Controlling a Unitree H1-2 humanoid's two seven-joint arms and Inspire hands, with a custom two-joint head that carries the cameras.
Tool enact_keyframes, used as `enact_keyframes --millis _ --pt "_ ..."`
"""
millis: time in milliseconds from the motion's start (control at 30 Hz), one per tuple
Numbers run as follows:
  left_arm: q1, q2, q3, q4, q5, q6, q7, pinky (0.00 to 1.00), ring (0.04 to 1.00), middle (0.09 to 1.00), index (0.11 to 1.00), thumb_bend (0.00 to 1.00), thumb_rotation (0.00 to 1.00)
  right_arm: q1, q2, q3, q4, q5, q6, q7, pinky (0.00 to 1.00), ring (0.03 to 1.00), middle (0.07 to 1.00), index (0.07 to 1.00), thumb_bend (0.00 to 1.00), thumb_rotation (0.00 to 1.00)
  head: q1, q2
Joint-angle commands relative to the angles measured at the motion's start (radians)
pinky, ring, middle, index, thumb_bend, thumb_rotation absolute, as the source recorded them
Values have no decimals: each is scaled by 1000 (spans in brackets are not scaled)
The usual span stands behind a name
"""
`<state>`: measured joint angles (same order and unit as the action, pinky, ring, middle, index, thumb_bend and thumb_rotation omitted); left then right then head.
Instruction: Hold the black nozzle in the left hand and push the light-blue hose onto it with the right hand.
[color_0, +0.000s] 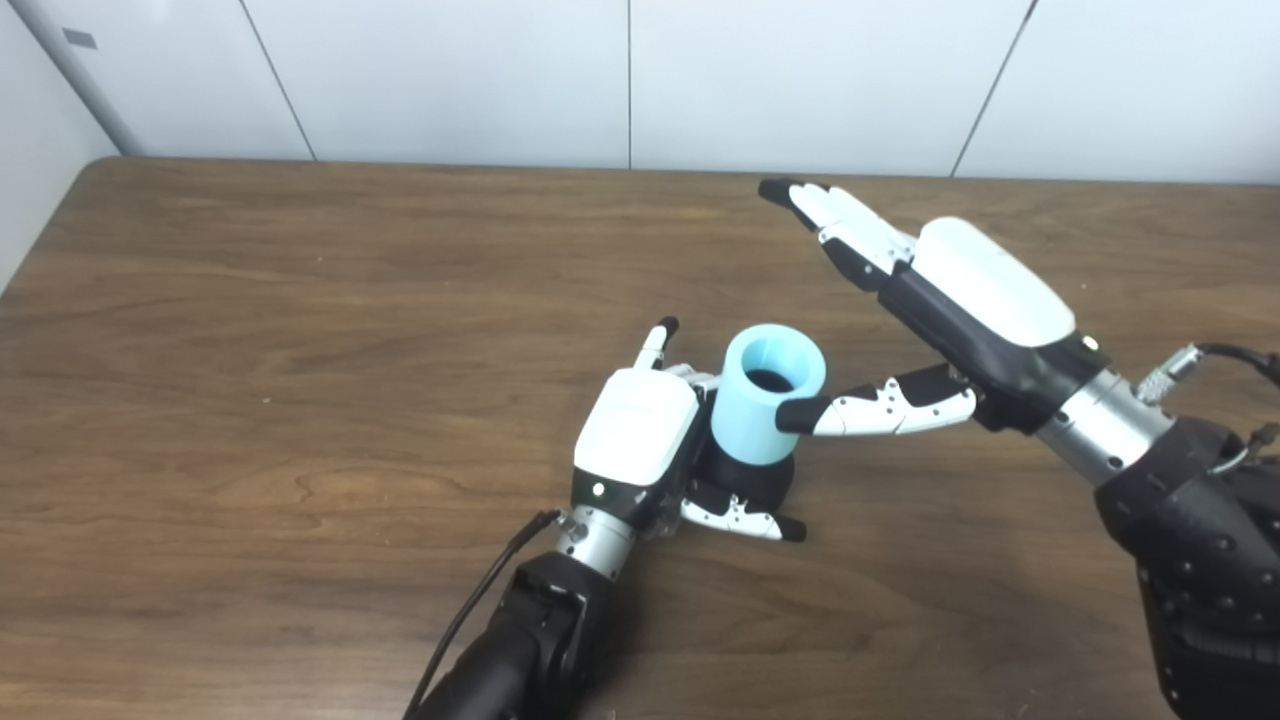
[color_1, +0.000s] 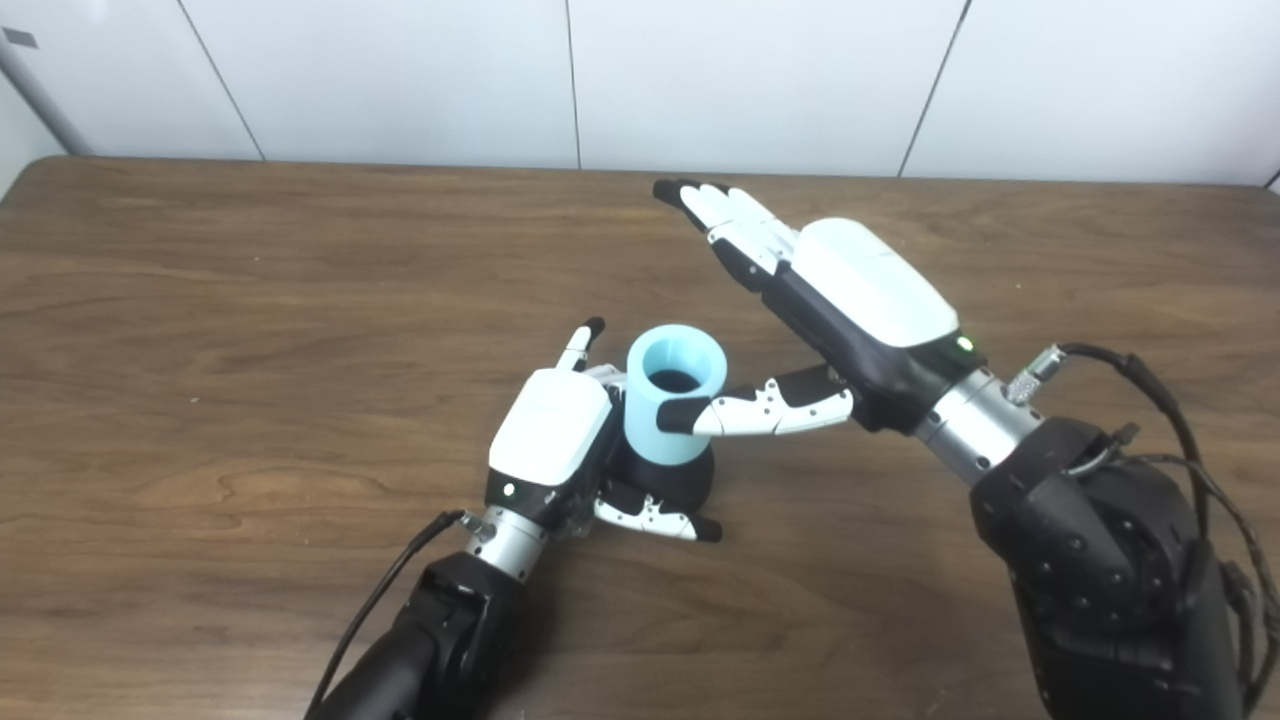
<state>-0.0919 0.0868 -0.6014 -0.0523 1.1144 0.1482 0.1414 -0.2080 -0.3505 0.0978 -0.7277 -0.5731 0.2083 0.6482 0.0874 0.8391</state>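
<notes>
The black nozzle (color_0: 752, 482) stands upright on the wooden table (color_0: 300, 350), with a short light-blue hose (color_0: 768, 396) seated on its top, open end up. My left hand (color_0: 640, 440) is wrapped around the nozzle's base, its thumb (color_0: 742, 518) across the front. My right hand (color_0: 950, 300) hovers to the right, open with fingers stretched out toward the far wall. Only its thumb tip (color_0: 800, 415) touches the hose's right side.
White wall panels (color_0: 630, 80) run behind the table's far edge. A black cable (color_0: 480, 600) trails along my left forearm. Bare wood surrounds both hands.
</notes>
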Motion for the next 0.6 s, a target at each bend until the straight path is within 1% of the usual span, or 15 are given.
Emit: enact_keyframes --millis 0,100,200,233,267,300,333,433,567 --pt "40 24 -14 40 24 24 -70 1000 609 477 490 524 0 -9 -5 -9 -9 5 -7 -36 893 1000 1000 1000 549 776 0 1" --pt "38 27 -14 38 30 24 -67 1000 601 469 495 524 0 3 -7 -1 -4 -11 3 -36 894 1000 1000 1000 568 827 -1 1" --pt "28 38 -24 22 55 29 -107 1000 642 462 515 523 0 12 -9 4 0 -13 5 -40 910 1000 1000 1000 585 853 -1 2" --pt "25 40 -25 17 58 29 -117 1000 675 583 614 683 71 13 -10 6 0 -16 6 -41 911 1000 1000 1000 588 862 -1 4" --pt "24 40 -24 14 59 27 -122 1000 702 643 663 747 112 14 -11 8 0 -18 8 -41 912 1000 1000 1000 590 868 -1 4" --pt "22 40 -22 10 62 28 -128 1000 716 674 688 780 133 14 -11 10 2 -21 6 -44 912 1000 1000 1000 591 871 0 4" --pt "20 37 -22 3 70 35 -140 1000 743 714 724 813 166 16 -13 12 4 -24 2 -46 909 1000 1000 1000 593 874 0 4" --pt "10 27 -15 -21 90 53 -180 1000 826 813 837 857 267 19 -18 23 11 -43 -14 -54 901 1000 1000 1000 588 866 5 1" --pt "-5 18 5 -70 83 60 -229 1000 889 883 929 885 346 25 -16 32 21 -53 -18 -63 895 1000 1000 1000 589 864 5 -4"
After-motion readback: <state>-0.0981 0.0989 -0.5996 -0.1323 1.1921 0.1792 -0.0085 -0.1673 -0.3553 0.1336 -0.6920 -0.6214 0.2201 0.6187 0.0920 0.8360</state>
